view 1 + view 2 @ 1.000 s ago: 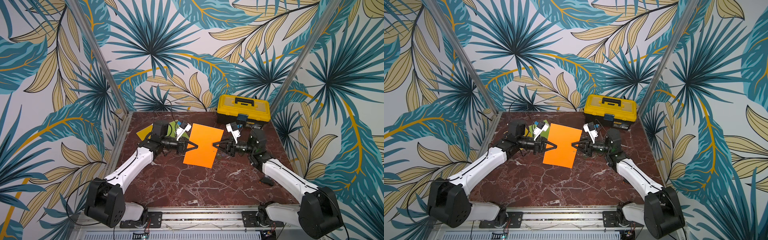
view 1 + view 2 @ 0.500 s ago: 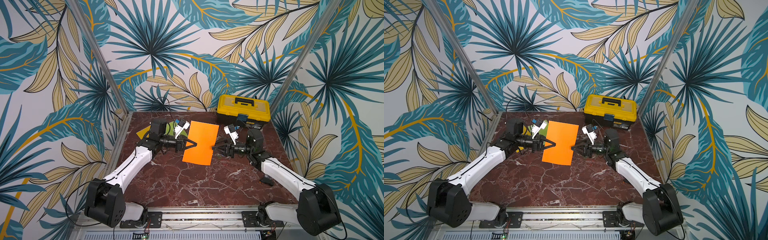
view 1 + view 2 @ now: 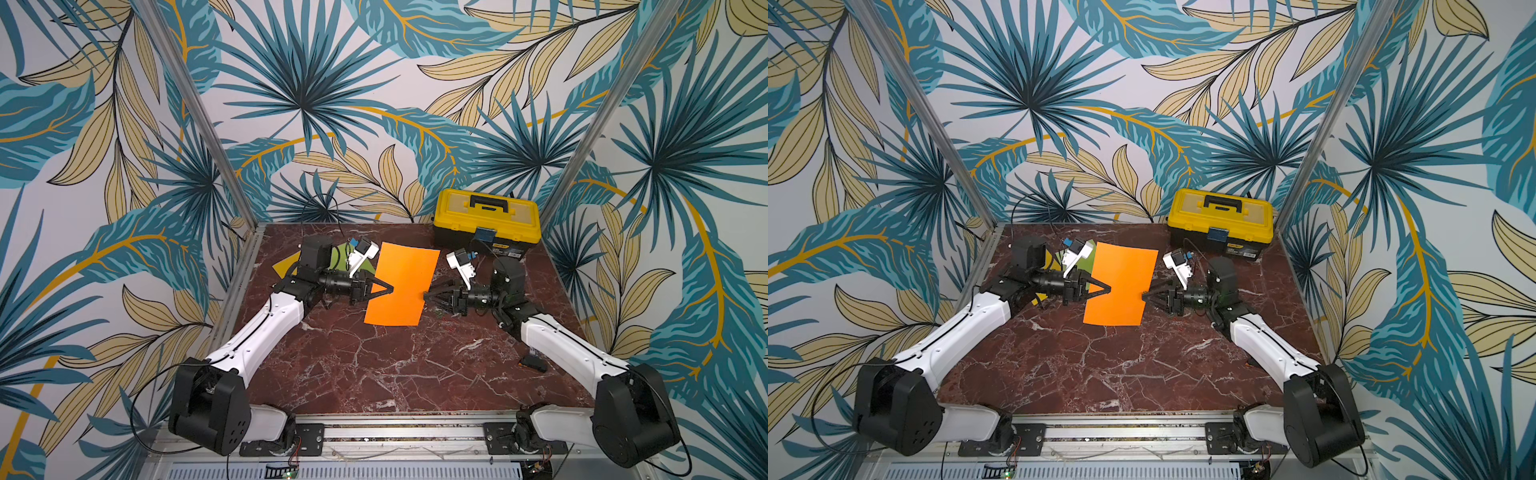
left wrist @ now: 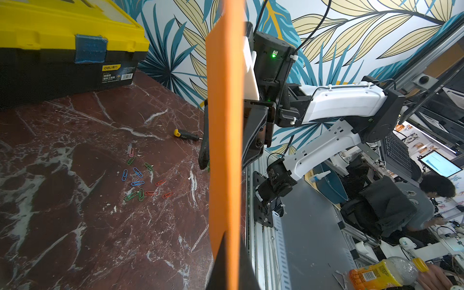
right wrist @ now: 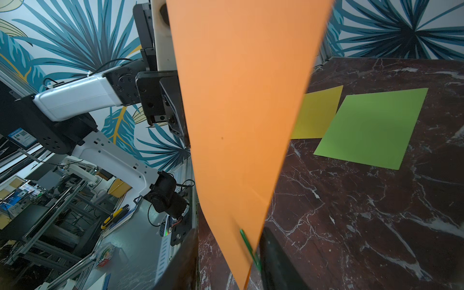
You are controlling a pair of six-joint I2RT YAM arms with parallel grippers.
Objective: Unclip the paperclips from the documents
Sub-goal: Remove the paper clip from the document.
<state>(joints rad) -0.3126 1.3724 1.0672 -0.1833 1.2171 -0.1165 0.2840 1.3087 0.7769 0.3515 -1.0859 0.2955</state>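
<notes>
green wire paperclip point(image 5: 248, 247) sits on an edge of the orange paper sheet point(image 3: 401, 286), held clear of the marble table point(image 3: 374, 365) | left hand point(image 3: 391, 288) clamped on the opposite edge; right hand point(image 3: 426, 296) jaws apart astride the clip | risk: pinching paper with the wire could tear the sheet or yank it free | yellow-and-black plastic toolbox point(image 3: 486, 220) shut, contents unseen

A yellow-and-black toolbox point(image 3: 486, 224) is sitting closed at the back of a dark red marble tabletop point(image 3: 374, 374). Its black handle point(image 3: 489, 203) is lying flat on the lid, and a blue patch point(image 4: 90, 49) is covering its front latch. Leaf-patterned wallpaper point(image 3: 311, 104) is rising just behind the toolbox. A screwdriver point(image 4: 186, 134) with a yellow-and-black handle is lying on the marble, well apart from the toolbox's front. Well away from the toolbox, past the table's edge, a person point(image 4: 426, 198) is sitting at a desk and a bottle point(image 4: 381, 273) with an orange label is showing.
</notes>
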